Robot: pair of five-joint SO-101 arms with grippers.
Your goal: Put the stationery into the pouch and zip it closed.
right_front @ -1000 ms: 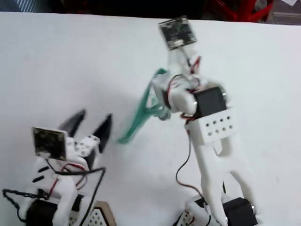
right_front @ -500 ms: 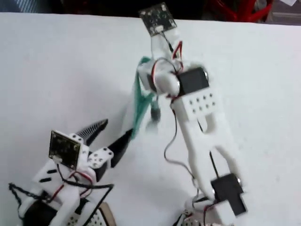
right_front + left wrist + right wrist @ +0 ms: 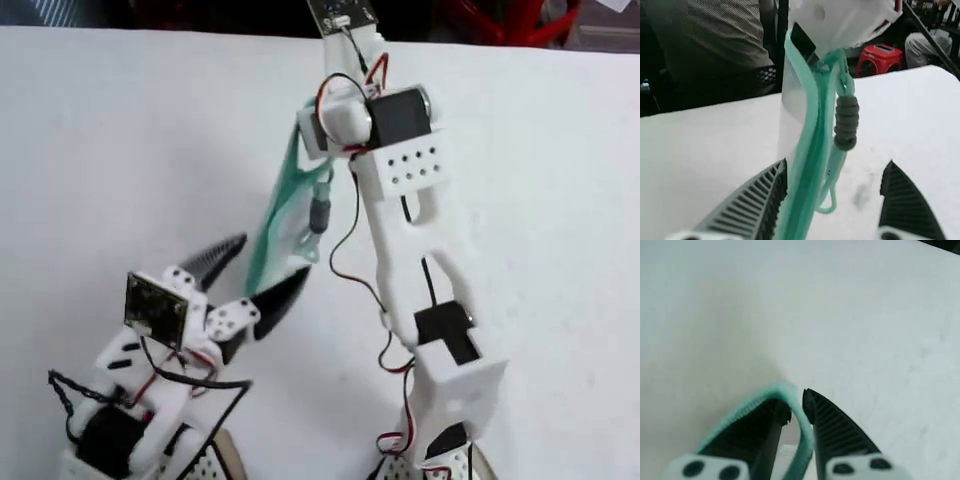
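Right claw (image 3: 796,402) is clamped on the pouch (image 3: 270,225) (its green zipper edge); left claw (image 3: 836,167) gapes wide, straddling the pouch's lower end.

White plastic arms (image 3: 395,260) carry black servos (image 3: 400,112), red and black cables (image 3: 386,335), and ribbed black tool fingers (image 3: 752,200).

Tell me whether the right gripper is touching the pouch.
Touching. The right wrist view shows the right gripper clamped on the pouch, gripping its green edge.
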